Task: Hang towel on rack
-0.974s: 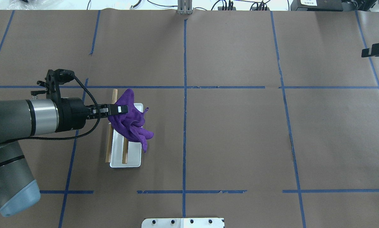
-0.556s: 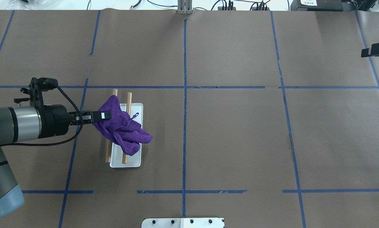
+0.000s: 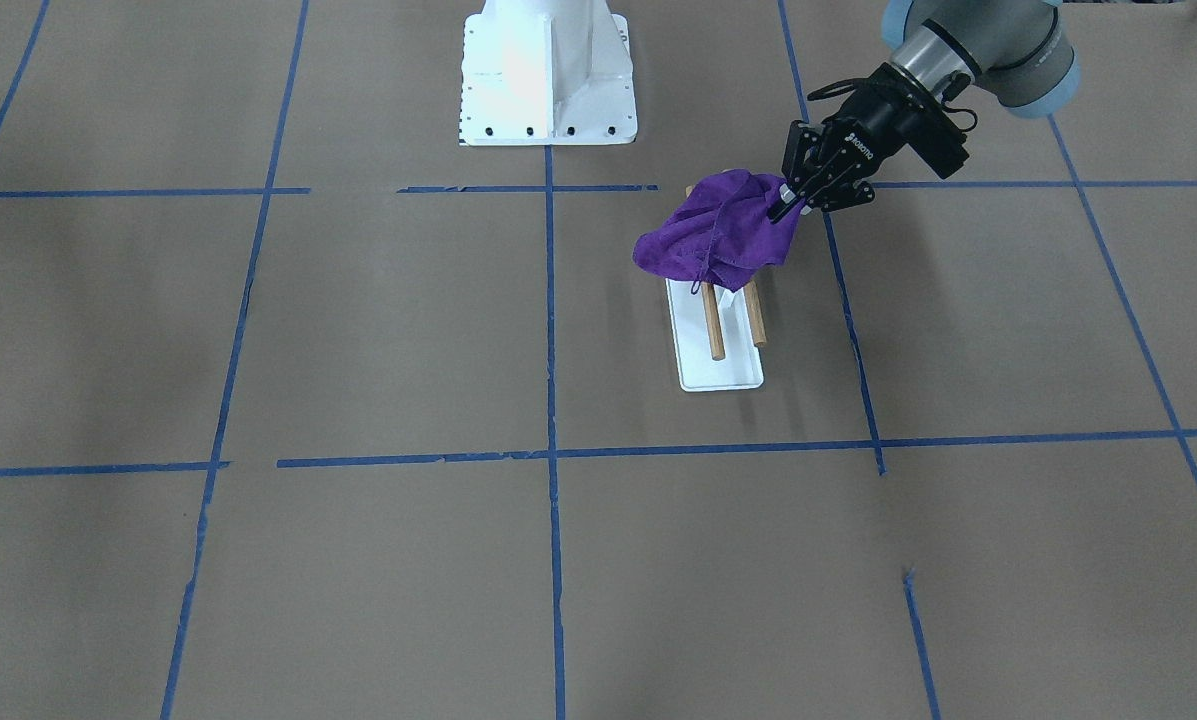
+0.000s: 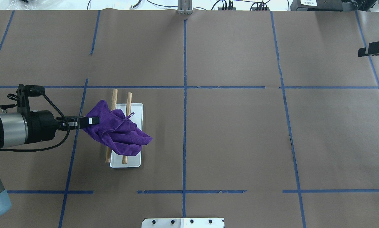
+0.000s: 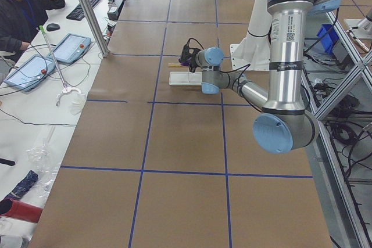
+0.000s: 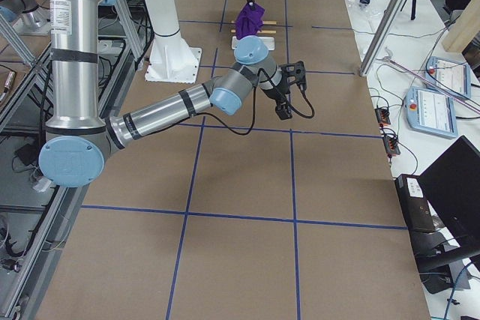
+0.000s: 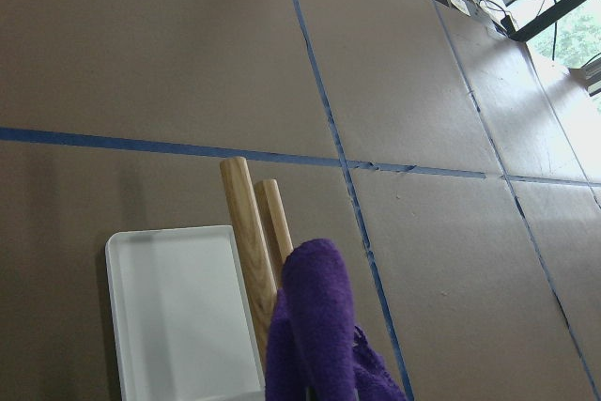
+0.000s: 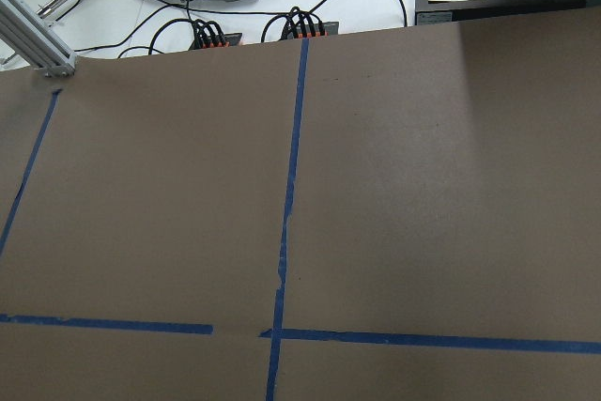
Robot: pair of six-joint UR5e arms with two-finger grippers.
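Note:
A purple towel lies bunched over the two wooden dowels of the rack, whose white base sits left of the table's middle. My left gripper is shut on the towel's left corner and holds it just past the rack's left dowel. In the front-facing view the towel covers the dowels' robot-side half above the base, with the left gripper beside it. The left wrist view shows the towel and the dowels. My right gripper shows only as a dark shape at the right edge.
The big white bolted pedestal stands at the robot's side of the table. Blue tape lines cross the brown paper. A metal post stands at the far edge. An operator sits beyond the table.
My left gripper has drawn back to the left with the towel corner. The towel has slid across the dowels, and their far ends now show.

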